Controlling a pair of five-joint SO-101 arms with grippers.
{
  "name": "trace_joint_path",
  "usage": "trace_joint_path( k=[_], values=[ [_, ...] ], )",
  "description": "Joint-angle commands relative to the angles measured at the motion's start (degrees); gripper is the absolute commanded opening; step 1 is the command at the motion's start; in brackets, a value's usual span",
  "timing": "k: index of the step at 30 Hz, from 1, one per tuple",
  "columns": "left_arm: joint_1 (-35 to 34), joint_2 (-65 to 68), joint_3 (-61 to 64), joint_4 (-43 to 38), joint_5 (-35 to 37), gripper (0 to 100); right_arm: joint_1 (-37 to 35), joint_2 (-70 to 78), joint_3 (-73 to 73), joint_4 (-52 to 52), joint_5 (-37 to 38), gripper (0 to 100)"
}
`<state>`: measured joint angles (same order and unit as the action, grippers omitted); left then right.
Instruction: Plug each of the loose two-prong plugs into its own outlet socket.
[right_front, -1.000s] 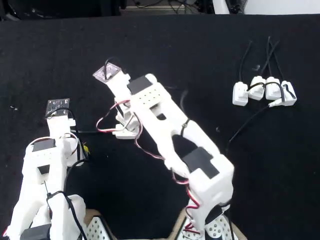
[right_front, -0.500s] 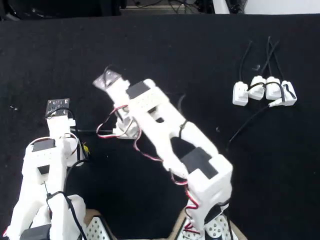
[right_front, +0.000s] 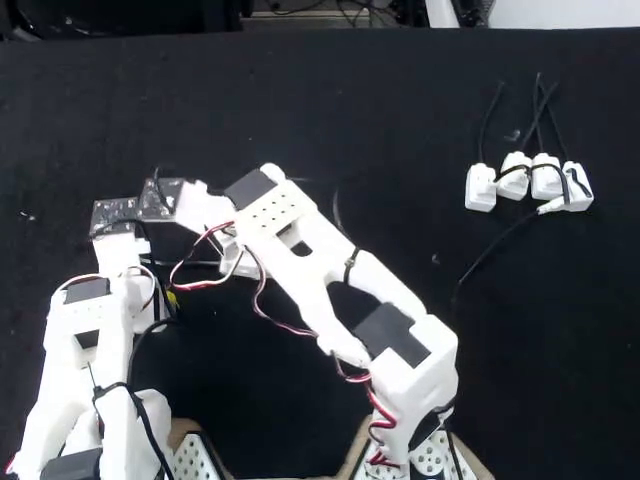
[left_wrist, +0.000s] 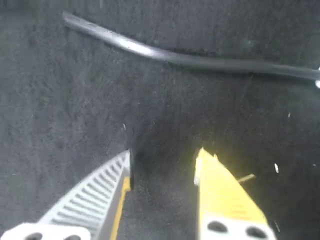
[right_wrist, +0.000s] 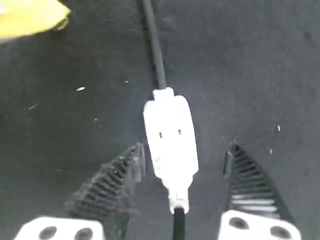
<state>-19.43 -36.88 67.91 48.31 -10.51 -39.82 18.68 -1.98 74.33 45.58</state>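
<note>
White plug (right_wrist: 170, 140) between right jaws, gap each side.

Table (right_front: 330, 90): two arms are based at its near edge, side by side.

Right gripper (right_wrist: 184, 148): extended across to the table's left part and set just beside the left gripper (left_wrist: 165, 155). Its fingers are spread on either side of a connector (right_wrist: 170, 140) without touching it. The connector is laid flat on the table, with a lead (right_wrist: 152, 45) attached at each end.

Left gripper: fingers are held apart over bare table, and a cable length (left_wrist: 190, 59) is laid crosswise beyond them.

Row of four connector blocks (right_front: 528, 182): placed side by side at the table's far right, well apart from both grippers. Block cables (right_front: 495, 243) are led away behind the row and toward the near side.
</note>
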Motion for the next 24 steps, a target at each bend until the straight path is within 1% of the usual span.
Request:
trace_joint_path(
  k=[1,9,13,17,19,21,22,24],
  values=[
    [-0.5,-1.2,-0.4,-0.5,-0.6,21,1.8,-1.3,1.4,-2.1,4.9,25.4],
    [-0.5,-1.2,-0.4,-0.5,-0.6,21,1.8,-1.3,9.1,-10.0,8.7,25.4],
    [-0.5,-1.2,-0.4,-0.5,-0.6,21,1.8,0.7,10.9,-10.5,10.6,25.2],
    [-0.5,-1.2,-0.4,-0.5,-0.7,21,2.2,5.8,7.5,-10.1,10.5,24.9],
    [-0.5,-1.2,-0.4,-0.5,-0.7,21,2.9,7.4,5.3,-9.8,10.3,20.0],
    [-0.6,-1.2,-0.3,-0.5,-0.7,21,3.5,7.3,3.3,-8.9,9.1,7.4],
    [-0.6,-1.2,-0.3,-0.5,-0.7,21,4.1,6.9,2.2,-8.7,6.9,0.4],
    [-0.6,-1.2,-0.3,-0.5,-0.7,21,5.7,5.4,1.0,-8.4,2.0,3.1]
  ],
)
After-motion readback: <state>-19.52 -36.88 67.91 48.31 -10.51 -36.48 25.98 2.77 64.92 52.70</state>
